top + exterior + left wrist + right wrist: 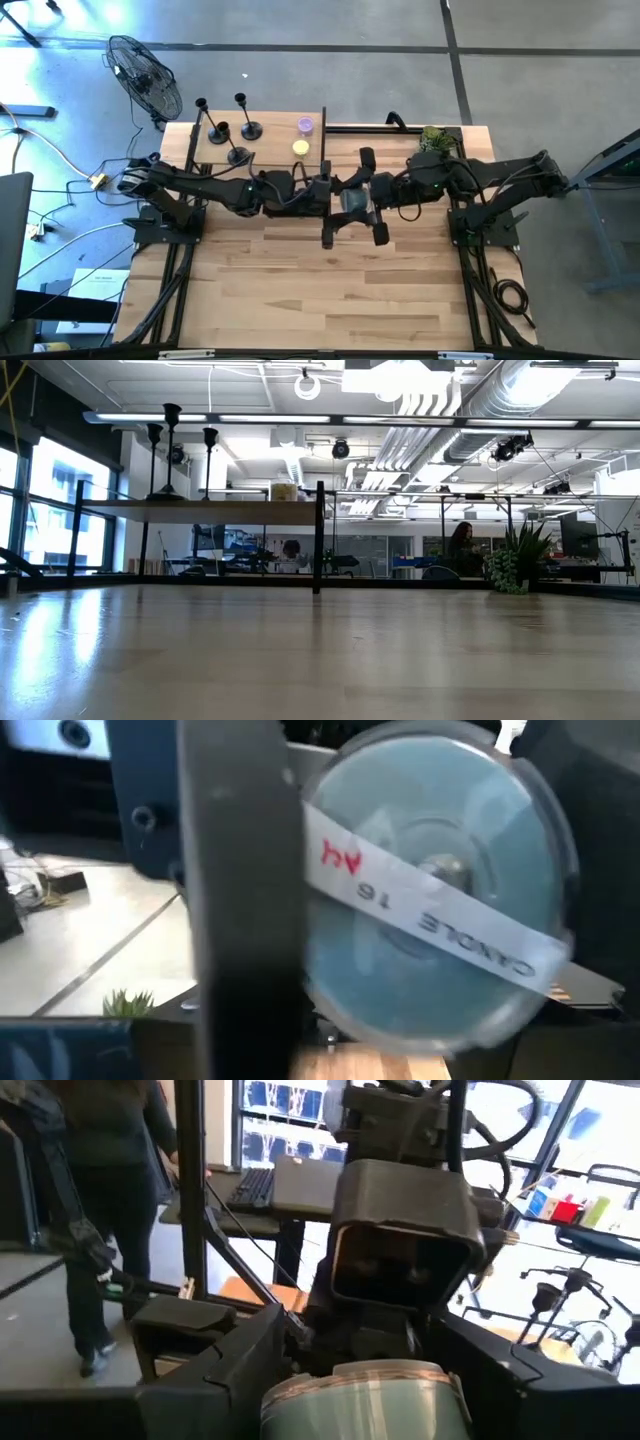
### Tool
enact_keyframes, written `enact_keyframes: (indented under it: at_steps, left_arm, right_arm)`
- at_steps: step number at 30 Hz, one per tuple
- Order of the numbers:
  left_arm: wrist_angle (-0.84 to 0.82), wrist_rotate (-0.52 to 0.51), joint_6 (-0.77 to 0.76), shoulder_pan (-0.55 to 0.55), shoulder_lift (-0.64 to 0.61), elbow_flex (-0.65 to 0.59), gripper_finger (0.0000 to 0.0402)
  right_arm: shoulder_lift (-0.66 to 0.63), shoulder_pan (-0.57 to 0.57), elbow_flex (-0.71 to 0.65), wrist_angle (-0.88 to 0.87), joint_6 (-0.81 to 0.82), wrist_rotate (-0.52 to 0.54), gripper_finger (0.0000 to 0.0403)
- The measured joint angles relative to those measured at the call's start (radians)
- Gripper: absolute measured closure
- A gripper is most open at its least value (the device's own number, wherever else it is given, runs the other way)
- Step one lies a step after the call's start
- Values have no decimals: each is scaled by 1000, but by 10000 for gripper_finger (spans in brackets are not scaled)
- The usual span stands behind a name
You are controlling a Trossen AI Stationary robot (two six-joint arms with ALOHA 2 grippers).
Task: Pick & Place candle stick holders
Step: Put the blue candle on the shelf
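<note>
The three candle stick holders [228,128] stand upright on the raised shelf [270,140] at the table's far left; they look light, stiff and top-heavy, best pinched low on the thin stem. They are well apart from the left gripper [330,195] and right gripper [368,195], which meet mid-table around a round clear container [353,199] that the right gripper holds; whether the left gripper grips it, I cannot tell.

three black candle stick holders [229,127], upright, on raised shelf [270,140]

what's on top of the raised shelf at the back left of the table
Three black candle stick holders stand on the raised shelf, with a purple candle and a yellow candle beside them. The arms cover its front edge, so anything there is hidden.
</note>
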Motion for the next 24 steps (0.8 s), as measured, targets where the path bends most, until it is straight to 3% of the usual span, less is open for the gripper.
enact_keyframes:
  at_steps: [12, 20, 24]
  left_arm:
    - [40, 24, 18, 0, 0, 0, 181]
    - [53, 42, 14, 0, 0, 0, 181]
    - [54, 41, 12, 0, -2, 0, 181]
  right_arm:
    - [1, 0, 0, 2, 25, -7, 176]
    - [-3, 0, 0, 14, 24, -3, 190]
    - [-4, 10, 0, 19, 20, 47, 166]
